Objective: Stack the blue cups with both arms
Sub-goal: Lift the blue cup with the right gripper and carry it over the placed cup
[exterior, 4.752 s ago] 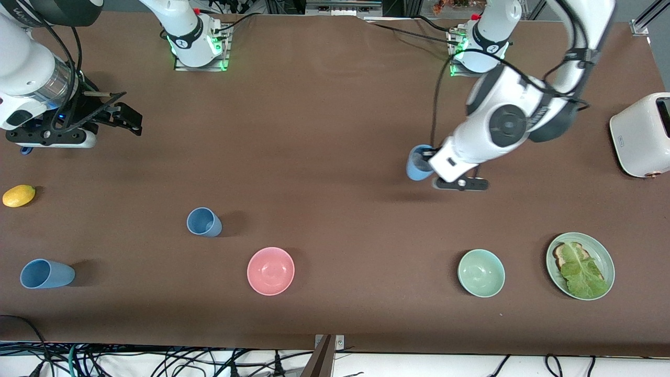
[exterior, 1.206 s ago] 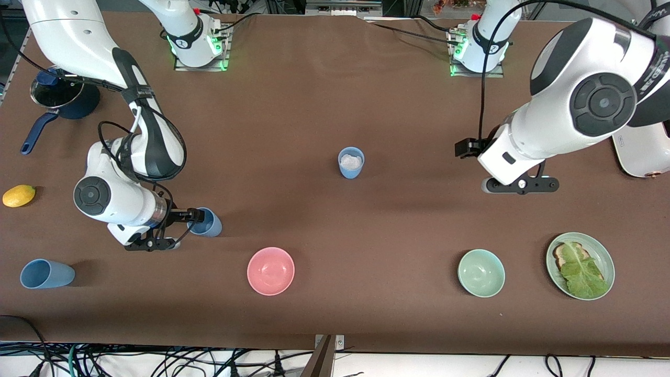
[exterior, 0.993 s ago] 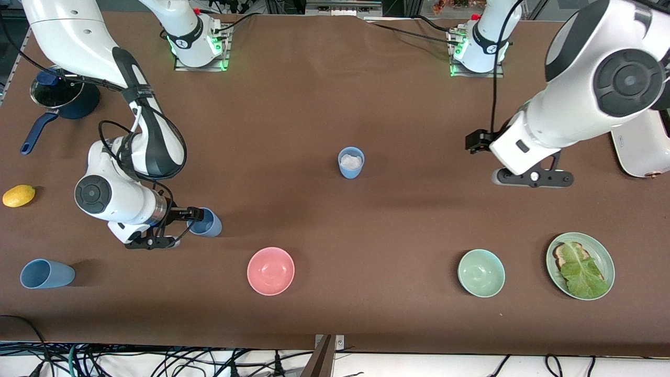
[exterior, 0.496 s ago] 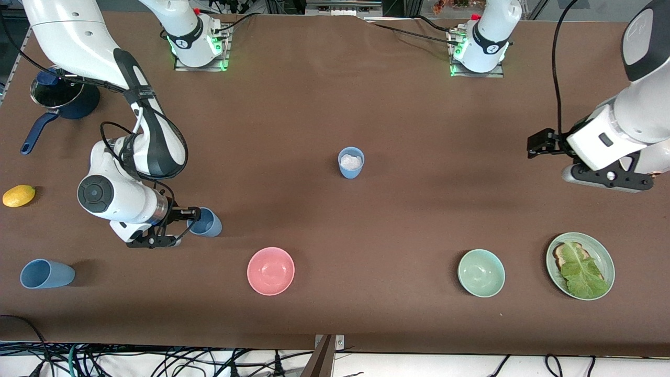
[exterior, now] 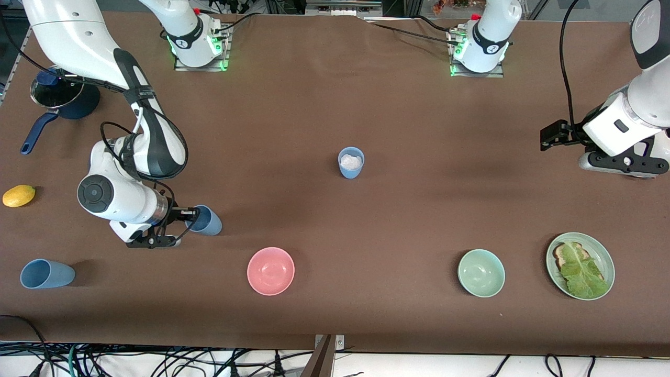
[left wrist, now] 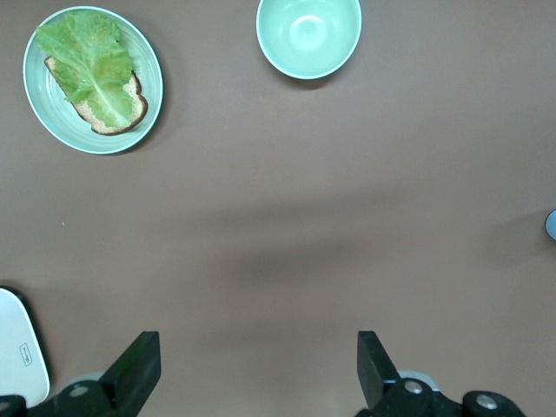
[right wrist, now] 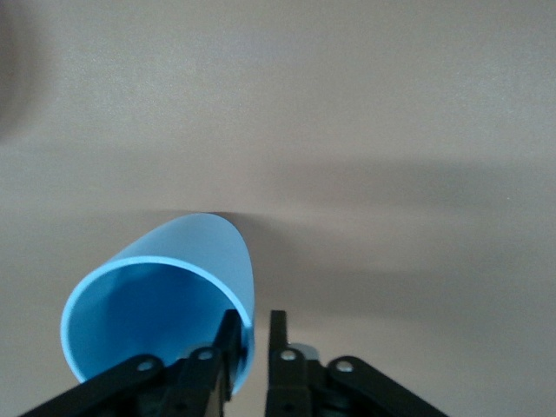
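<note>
Three light-blue cups show in the front view. One (exterior: 350,162) stands mid-table with something white inside. One (exterior: 46,274) sits near the front edge at the right arm's end. One (exterior: 208,222) is at my right gripper (exterior: 189,218). That gripper is closing on this cup's rim (right wrist: 174,287), one finger inside (right wrist: 228,334) and one outside, and the cup leans toward it. My left gripper (exterior: 549,137) is open and empty (left wrist: 259,347), up over bare table at the left arm's end. The mid-table cup's edge (left wrist: 552,224) just shows in the left wrist view.
A pink bowl (exterior: 270,270), a pale green bowl (exterior: 481,273) and a plate of toast and lettuce (exterior: 602,251) stand along the front. A lemon (exterior: 19,195) and a dark blue pan (exterior: 63,97) are at the right arm's end. A white toaster (left wrist: 17,347) is under the left arm.
The left arm set its cup mid-table, then swung away toward its own end, gripper open. The right gripper reached the cup's rim, and the cup now leans toward it.
</note>
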Robot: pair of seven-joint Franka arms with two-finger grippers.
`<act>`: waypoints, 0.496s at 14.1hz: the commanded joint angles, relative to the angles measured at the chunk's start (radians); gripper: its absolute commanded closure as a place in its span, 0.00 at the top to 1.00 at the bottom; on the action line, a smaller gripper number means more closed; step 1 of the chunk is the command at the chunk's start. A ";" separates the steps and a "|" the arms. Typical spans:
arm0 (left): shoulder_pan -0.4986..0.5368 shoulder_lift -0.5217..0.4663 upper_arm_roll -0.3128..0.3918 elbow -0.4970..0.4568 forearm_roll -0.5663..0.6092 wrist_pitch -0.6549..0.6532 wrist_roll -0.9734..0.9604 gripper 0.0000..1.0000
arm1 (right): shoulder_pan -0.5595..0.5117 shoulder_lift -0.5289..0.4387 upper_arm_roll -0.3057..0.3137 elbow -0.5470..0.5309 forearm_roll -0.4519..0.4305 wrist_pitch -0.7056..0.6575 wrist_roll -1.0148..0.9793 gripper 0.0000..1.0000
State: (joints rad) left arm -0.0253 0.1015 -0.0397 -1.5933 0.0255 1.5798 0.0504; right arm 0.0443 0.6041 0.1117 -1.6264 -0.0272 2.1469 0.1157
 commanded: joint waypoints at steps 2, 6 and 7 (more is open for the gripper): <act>-0.001 -0.022 0.003 -0.023 -0.016 0.016 0.014 1.00 | 0.003 -0.023 0.003 -0.021 0.015 0.005 0.012 0.00; 0.002 -0.022 0.004 -0.025 -0.015 0.009 0.014 1.00 | 0.008 -0.043 0.026 0.034 0.015 -0.083 0.047 0.00; 0.001 -0.022 0.003 -0.025 -0.015 0.008 0.012 1.00 | 0.009 -0.047 0.040 0.084 0.016 -0.147 0.068 0.00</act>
State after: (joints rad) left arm -0.0255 0.1015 -0.0399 -1.5957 0.0255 1.5798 0.0504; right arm 0.0507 0.5860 0.1259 -1.6065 -0.0204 2.1056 0.1411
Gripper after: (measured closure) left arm 0.000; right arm 0.952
